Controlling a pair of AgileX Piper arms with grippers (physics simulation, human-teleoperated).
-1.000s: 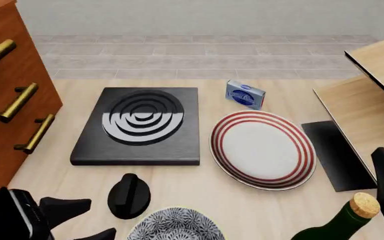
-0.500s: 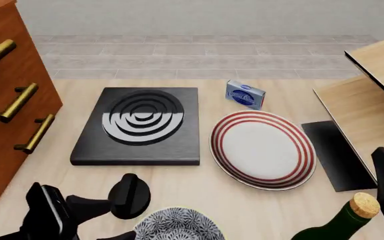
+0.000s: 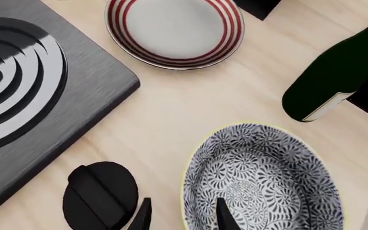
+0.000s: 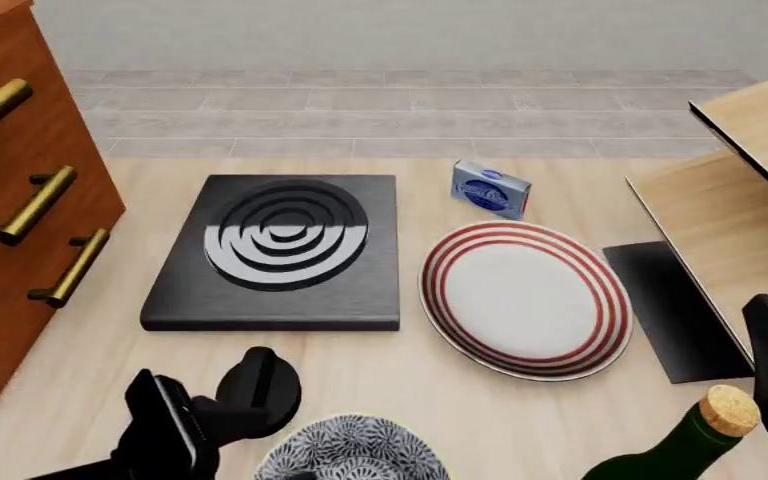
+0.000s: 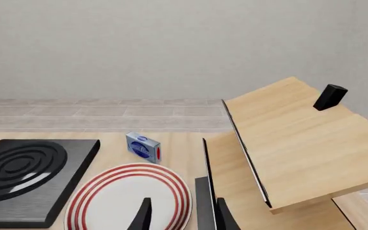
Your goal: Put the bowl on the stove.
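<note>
Floral bowl [image 3: 264,179] upright, near black stove [image 4: 277,250]

The left gripper [image 3: 182,215] has slim, black, tapered fingers. The right gripper [image 5: 182,215] looks the same. Both arms are matte black.

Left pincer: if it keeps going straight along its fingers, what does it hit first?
Most likely the near rim of the bowl: the left pincer is open, one fingertip outside the rim and one over the inside. The knob lies just beside that line. Depth is uncertain.
</note>
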